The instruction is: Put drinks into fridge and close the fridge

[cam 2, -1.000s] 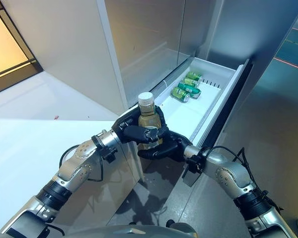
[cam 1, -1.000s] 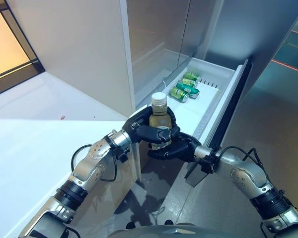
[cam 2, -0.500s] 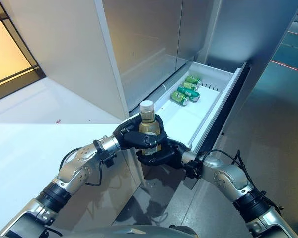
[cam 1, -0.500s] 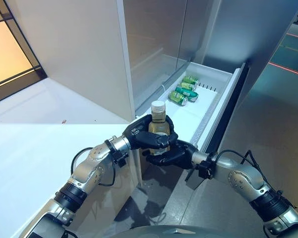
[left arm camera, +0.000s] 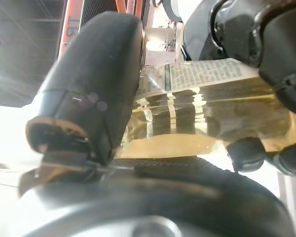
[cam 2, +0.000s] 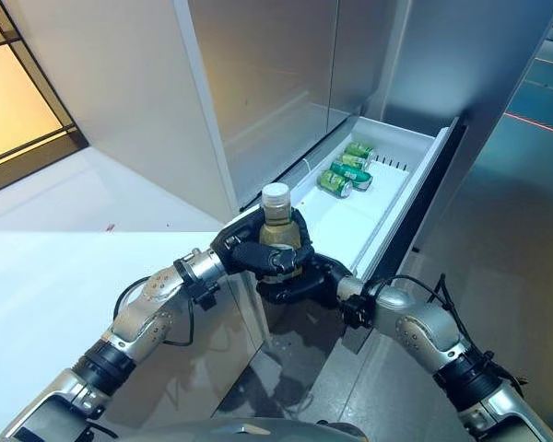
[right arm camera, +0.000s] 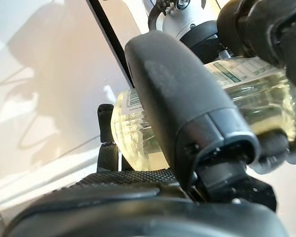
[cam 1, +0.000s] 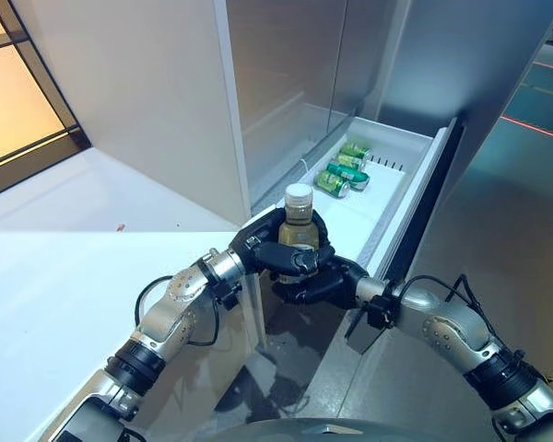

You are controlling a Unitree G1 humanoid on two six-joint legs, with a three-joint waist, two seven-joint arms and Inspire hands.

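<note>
A clear bottle (cam 1: 298,221) of pale yellow drink with a white cap stands upright between both hands, near the front corner of the open fridge drawer (cam 1: 415,170). My left hand (cam 1: 275,254) is curled round its upper body. My right hand (cam 1: 315,281) is curled round its lower part from below. The bottle's label and liquid show close in the left wrist view (left arm camera: 207,108) and the right wrist view (right arm camera: 256,94). Green cans (cam 1: 341,170) lie on their sides at the far end of the drawer.
The white drawer is pulled out, with its dark front panel (cam 1: 424,221) on the right. A tall white cabinet wall (cam 1: 147,101) stands to the left. A white counter (cam 1: 55,276) lies below my left arm. Grey floor (cam 1: 498,230) lies to the right.
My left hand has kept its hold on the bottle, my right hand has closed round it, and both have shifted slightly toward the drawer. The camera view has moved a little.
</note>
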